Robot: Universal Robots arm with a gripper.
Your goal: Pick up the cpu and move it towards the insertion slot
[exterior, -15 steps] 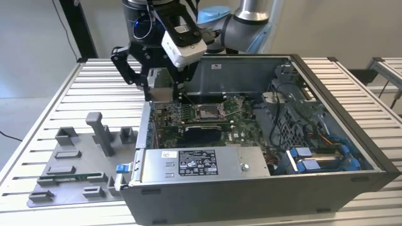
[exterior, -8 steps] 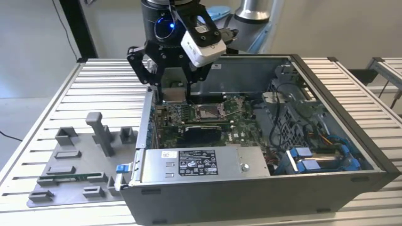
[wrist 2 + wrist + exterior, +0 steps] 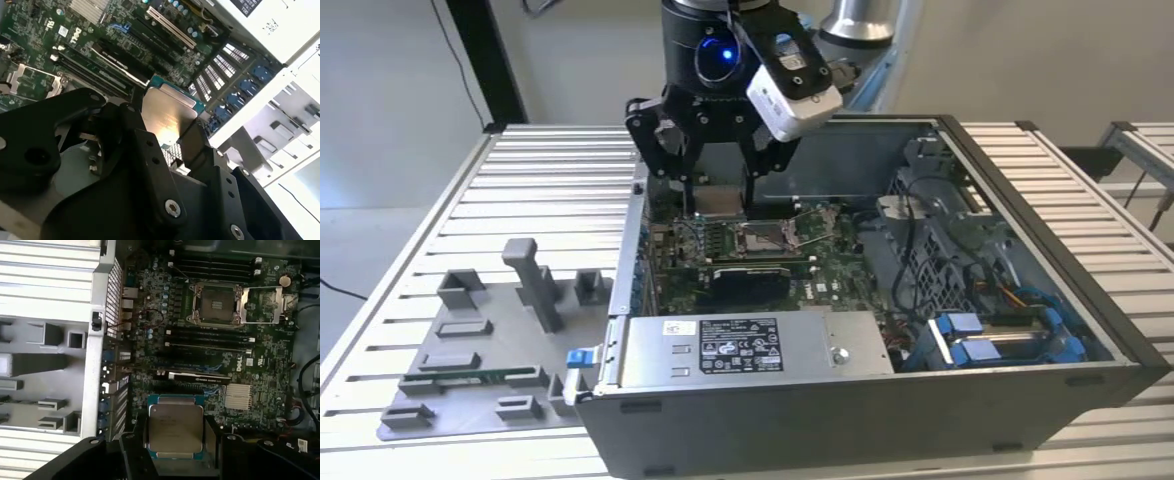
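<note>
The cpu (image 3: 175, 427), a flat square chip with a silver metal top, is held between my gripper's (image 3: 175, 440) black fingers (image 3: 135, 445). In the second wrist view the cpu (image 3: 167, 112) shows its shiny top between the fingers (image 3: 195, 145). In the exterior view my gripper (image 3: 716, 195) hangs over the open computer case with the cpu (image 3: 716, 201) at its tips, just to the exterior view's left of the insertion slot (image 3: 767, 236). The insertion slot (image 3: 216, 303) is a square socket with a metal frame, its cover swung open, on the green motherboard (image 3: 260, 365).
The open computer case (image 3: 1014, 340) stands on a slatted metal table (image 3: 534, 180). A grey fixture plate (image 3: 494, 340) with posts and holders lies at the exterior view's left. A power supply box (image 3: 747, 345), cables and blue drive brackets (image 3: 1001, 340) fill the case's near side.
</note>
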